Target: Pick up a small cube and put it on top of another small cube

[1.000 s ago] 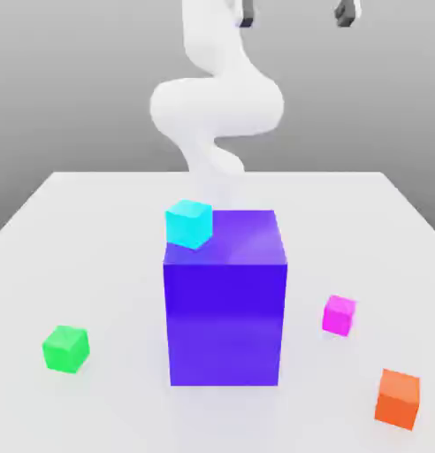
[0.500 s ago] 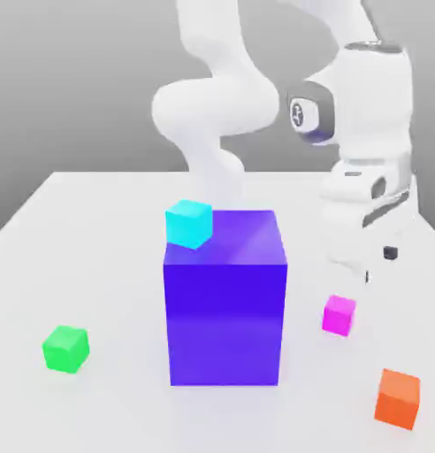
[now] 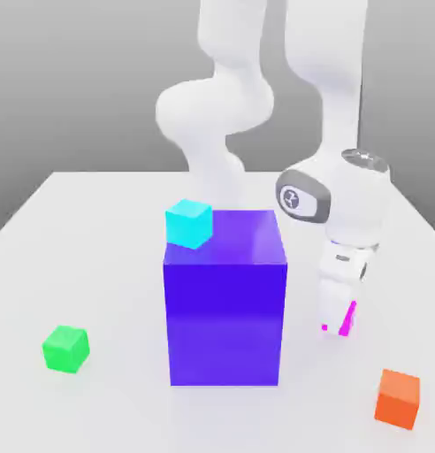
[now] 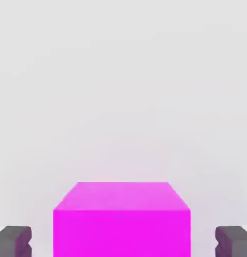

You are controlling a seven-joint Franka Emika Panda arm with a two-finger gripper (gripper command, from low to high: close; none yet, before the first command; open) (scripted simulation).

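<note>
White arm (image 3: pixel 355 208) descends over magenta cube (image 4: pixel 121 231), to the exterior view's right of the purple block (image 3: pixel 225 323).
Lowered since half a second ago, its fingers (image 4: pixel 14 242) stand parted on both sides of the cube, a gap at each; the green cube (image 3: pixel 66 349) remains to the block's left in the exterior view.

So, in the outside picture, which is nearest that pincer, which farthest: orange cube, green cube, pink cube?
1. Pink cube: right at the pincer, one finger partly covering it.
2. Orange cube: in front, toward the exterior view's right.
3. Green cube: far over at the exterior view's left.
</note>
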